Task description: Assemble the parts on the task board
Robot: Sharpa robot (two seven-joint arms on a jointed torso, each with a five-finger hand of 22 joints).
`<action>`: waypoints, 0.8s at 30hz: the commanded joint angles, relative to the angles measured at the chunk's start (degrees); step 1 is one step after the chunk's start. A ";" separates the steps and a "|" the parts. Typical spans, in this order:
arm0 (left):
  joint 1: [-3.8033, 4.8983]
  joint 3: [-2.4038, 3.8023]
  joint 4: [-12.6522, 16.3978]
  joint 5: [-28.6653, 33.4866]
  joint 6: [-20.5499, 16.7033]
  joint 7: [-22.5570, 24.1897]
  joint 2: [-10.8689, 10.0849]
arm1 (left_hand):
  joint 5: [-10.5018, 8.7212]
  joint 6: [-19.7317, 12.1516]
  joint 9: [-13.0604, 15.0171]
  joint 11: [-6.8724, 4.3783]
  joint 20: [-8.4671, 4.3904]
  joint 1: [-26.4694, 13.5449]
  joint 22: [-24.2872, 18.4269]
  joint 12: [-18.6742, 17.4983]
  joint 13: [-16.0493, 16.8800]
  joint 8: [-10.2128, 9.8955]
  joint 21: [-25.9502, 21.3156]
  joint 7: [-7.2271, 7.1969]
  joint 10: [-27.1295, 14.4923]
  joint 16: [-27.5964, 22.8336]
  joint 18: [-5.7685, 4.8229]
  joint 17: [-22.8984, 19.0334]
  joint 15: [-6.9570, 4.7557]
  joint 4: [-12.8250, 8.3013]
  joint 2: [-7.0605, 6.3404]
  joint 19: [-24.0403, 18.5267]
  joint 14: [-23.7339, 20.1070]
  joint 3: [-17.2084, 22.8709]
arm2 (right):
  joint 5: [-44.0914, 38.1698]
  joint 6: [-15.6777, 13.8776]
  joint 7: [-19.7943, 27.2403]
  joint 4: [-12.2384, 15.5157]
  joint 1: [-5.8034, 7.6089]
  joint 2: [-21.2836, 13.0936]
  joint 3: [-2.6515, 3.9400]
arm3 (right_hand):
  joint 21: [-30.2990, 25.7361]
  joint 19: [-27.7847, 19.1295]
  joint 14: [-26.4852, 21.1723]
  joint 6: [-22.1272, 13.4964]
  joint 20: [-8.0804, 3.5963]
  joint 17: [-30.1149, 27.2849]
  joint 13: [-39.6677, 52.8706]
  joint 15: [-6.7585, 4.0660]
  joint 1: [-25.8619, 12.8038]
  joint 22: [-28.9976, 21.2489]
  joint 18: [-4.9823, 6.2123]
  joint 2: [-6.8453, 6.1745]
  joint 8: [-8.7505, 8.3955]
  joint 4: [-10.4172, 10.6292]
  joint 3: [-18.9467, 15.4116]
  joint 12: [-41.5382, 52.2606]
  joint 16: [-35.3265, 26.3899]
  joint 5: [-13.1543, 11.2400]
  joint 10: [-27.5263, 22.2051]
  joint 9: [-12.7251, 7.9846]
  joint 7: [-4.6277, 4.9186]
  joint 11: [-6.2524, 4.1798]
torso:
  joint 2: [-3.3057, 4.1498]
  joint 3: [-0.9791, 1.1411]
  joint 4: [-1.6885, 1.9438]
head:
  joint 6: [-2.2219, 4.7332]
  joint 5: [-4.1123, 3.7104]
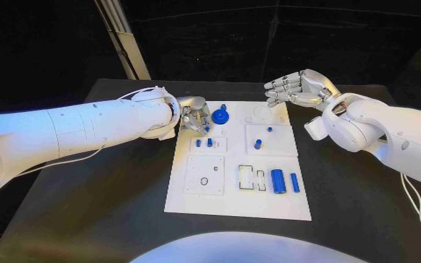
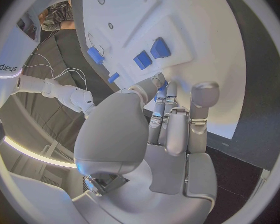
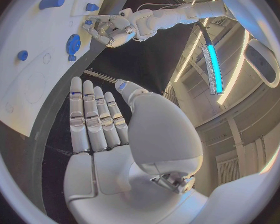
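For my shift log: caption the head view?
Left hand at the task board beside the blue round part; right hand open above.

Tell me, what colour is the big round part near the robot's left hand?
Blue. The round part shows best in the head view.

The black table (image 1: 105,184) carries the white task board (image 1: 236,199).

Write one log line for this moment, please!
left hand: fingers by blue disc | right hand: open, raised | board: parts unassembled
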 commanded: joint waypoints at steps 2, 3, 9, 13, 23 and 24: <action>-0.06 0.00 -0.27 -0.41 -0.01 0.39 0.27 | -0.14 -1.87 -0.26 0.25 0.24 -0.98 -0.61 -0.47 -0.05 -1.21 -0.83 0.40 -1.24 -0.31 0.13 -0.50 0.25 -0.11 -0.13 -0.73 0.82 -0.46 | -0.09 0.55 0.27 0.07 0.10 0.07 0.03 | -0.36 -0.05 -0.30 -0.29 0.34 -0.05 -0.01 -0.03 -0.38 -0.05 0.45 0.30 -0.10 -0.27 -0.04 -0.03 -0.07 0.37 -0.29 -0.01 0.46 -0.09 | 0.06 0.00 -0.02 | -0.05 -0.03; -0.06 0.00 -0.32 -0.41 0.00 0.38 0.31 | -0.16 -2.16 -0.27 0.32 0.30 -1.06 -0.76 -0.51 -0.04 -1.41 -1.02 0.48 -1.42 -0.34 0.16 -0.62 0.31 -0.12 -0.18 -0.83 0.76 -0.51 | -0.09 0.57 0.24 0.05 0.10 0.08 0.03 | -0.36 -0.05 -0.30 -0.29 0.34 -0.05 -0.01 -0.03 -0.38 -0.05 0.45 0.30 -0.10 -0.27 -0.04 -0.03 -0.07 0.37 -0.29 -0.01 0.46 -0.09 | 0.03 0.02 -0.03 | -0.06 -0.03; -0.07 -0.01 -0.53 -0.41 -0.07 0.28 0.35 | -0.18 -3.16 -0.25 0.56 0.49 -1.22 -0.89 -0.46 0.04 -2.08 -1.28 0.78 -1.86 -0.38 0.21 -0.87 0.49 -0.26 -0.38 -1.04 0.61 -0.67 | -0.16 0.58 0.14 -0.06 0.10 0.08 0.03 | -0.38 -0.05 -0.31 -0.30 0.35 -0.06 -0.01 -0.03 -0.41 -0.06 0.45 0.30 -0.10 -0.28 -0.04 -0.03 -0.07 0.37 -0.30 -0.01 0.47 -0.09 | -0.03 0.03 0.00 | -0.07 -0.04; -0.08 -0.01 -0.54 -0.41 -0.25 0.28 0.30 | -0.17 -3.67 -0.25 0.64 0.57 -1.25 -0.90 -0.40 0.07 -2.42 -1.34 0.87 -2.00 -0.39 0.23 -0.98 0.57 -0.37 -0.49 -1.10 0.55 -0.73 | -0.20 0.58 0.12 -0.14 0.10 0.10 0.03 | -0.39 -0.05 -0.32 -0.31 0.35 -0.07 -0.02 -0.02 -0.41 -0.07 0.45 0.29 -0.11 -0.29 -0.05 -0.03 -0.08 0.37 -0.31 -0.01 0.47 -0.08 | -0.02 0.01 0.03 | -0.09 -0.05; -0.08 -0.01 -0.33 -0.39 -0.41 0.29 -0.25 | -0.17 -4.33 -0.23 0.70 0.66 -1.19 -1.24 -0.33 0.09 -2.84 -1.78 0.89 -2.33 -0.46 0.35 -1.29 0.64 -0.63 -0.76 -1.31 0.43 -0.83 | -1.44 0.54 -0.24 -0.63 0.10 0.07 0.03 | -0.45 -0.03 -0.35 -0.35 0.34 -0.13 -0.02 -0.03 -0.33 -0.11 0.46 0.25 -0.12 -0.48 -0.02 -0.02 -0.08 0.31 -0.38 -0.02 0.45 -0.09 | -0.07 -0.02 -0.01 | -0.09 -0.06; -0.08 0.00 -0.24 -0.33 -0.48 0.44 -0.46 | -0.17 -4.57 -0.24 0.71 0.68 -1.20 -1.40 -0.34 0.09 -2.99 -1.99 0.90 -2.50 -0.51 0.40 -1.45 0.66 -0.71 -0.86 -1.41 0.36 -0.88 | -2.07 0.53 -0.37 -0.84 0.10 0.04 0.03 | -0.48 0.02 -0.30 -0.34 0.31 -0.16 -0.02 -0.07 -0.16 -0.13 0.48 0.24 -0.11 -0.70 0.06 0.02 -0.05 0.20 -0.39 -0.01 0.40 -0.12 | -0.07 -0.03 -0.01 | -0.10 -0.10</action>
